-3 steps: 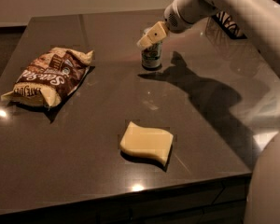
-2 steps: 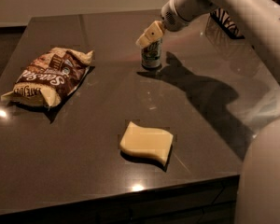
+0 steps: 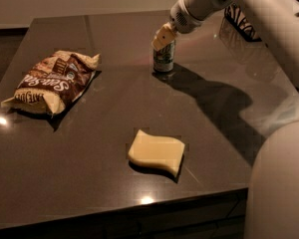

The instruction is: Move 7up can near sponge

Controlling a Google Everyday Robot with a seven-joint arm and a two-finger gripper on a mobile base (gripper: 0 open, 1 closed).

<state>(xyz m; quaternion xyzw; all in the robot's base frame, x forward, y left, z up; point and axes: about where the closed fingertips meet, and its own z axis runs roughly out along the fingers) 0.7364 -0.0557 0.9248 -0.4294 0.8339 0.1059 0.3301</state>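
Since a second ago, my gripper's jaws have been closing in on the can and my robot's body [image 3: 284, 183] is filling more of the view. The gripper [image 3: 162, 37] is sitting on the 7up can [image 3: 164, 59], which is standing far back on the table [image 3: 89, 133], well apart from the sponge [image 3: 156, 152]. I cannot tell if the jaws are holding it. I am judging this as the grasping step; next I am needing a firm hold before carrying.

Dark table [image 3: 89, 183] — chip bag [image 3: 52, 81], sponge [image 3: 156, 152] near front edge, 7up can [image 3: 164, 59] farther back — tool [image 3: 162, 38] at can top.

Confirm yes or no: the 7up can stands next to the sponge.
No, the 7up can stands far back under the pincer, well apart from the sponge.
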